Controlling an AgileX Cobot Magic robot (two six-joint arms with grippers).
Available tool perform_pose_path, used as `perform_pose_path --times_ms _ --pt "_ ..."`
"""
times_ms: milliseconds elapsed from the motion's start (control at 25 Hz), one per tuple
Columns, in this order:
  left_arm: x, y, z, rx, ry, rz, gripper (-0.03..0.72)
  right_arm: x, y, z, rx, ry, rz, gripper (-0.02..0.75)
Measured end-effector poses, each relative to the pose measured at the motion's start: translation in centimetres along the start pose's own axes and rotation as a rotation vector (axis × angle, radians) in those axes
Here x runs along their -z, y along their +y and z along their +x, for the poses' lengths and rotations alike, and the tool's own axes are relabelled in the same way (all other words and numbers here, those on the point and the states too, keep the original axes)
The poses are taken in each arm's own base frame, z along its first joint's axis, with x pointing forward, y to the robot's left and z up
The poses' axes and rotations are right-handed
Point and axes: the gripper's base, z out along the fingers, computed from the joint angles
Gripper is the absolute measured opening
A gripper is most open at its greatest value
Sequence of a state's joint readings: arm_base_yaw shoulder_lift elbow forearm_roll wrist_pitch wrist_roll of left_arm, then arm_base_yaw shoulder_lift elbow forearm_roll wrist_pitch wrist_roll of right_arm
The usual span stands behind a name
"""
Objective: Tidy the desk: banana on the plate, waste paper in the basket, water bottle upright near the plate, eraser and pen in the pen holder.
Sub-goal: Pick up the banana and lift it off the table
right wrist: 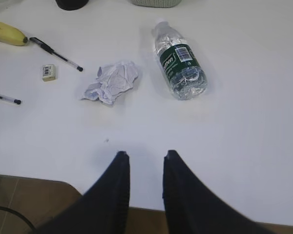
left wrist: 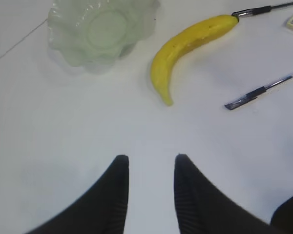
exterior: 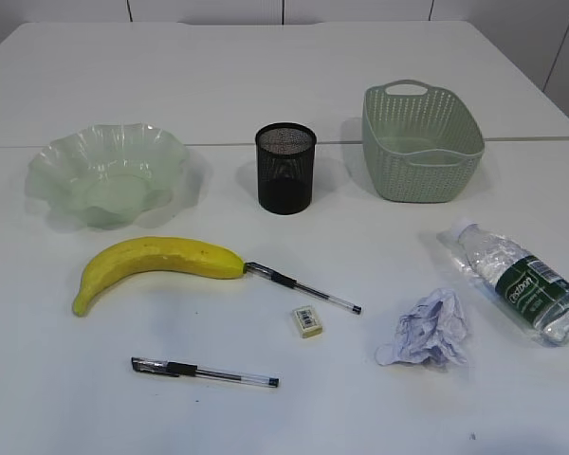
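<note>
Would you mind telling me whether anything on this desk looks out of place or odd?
The water bottle lies on its side instead of upright, and crumpled waste paper sits loose beside it. One pen's end touches the banana. Nothing looks spilled or damaged.

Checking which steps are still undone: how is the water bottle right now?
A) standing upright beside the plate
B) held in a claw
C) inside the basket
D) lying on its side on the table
D: the water bottle lies flat on the table, right of the crumpled paper.

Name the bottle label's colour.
Dark green with white print, clearest on the bottle in the right wrist view.
</note>
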State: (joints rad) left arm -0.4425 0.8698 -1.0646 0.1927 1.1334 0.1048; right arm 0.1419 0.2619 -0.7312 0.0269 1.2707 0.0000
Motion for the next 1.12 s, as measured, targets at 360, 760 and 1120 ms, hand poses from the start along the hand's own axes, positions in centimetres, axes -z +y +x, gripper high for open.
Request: perform_pose_path --times_ms 360,760,1120 --pt "-2.3 -3.0 -2.9 -0.285 -0.08 0.004 0.216 -2.1 -0.6 -5.3 0.053 0.11 0.064 0.175" --pt "-3.4 -11.1 -4.5 -0.769 -0.155 0.034 0.216 -2.8 -0.9 -5.8 0.101 0.142 0.088 0.175" --pt "-3.8 -10.3 -3.6 -0.675 -0.014 0.002 0.265 -2.8 -0.8 -5.5 0.097 0.174 0.08 0.175"
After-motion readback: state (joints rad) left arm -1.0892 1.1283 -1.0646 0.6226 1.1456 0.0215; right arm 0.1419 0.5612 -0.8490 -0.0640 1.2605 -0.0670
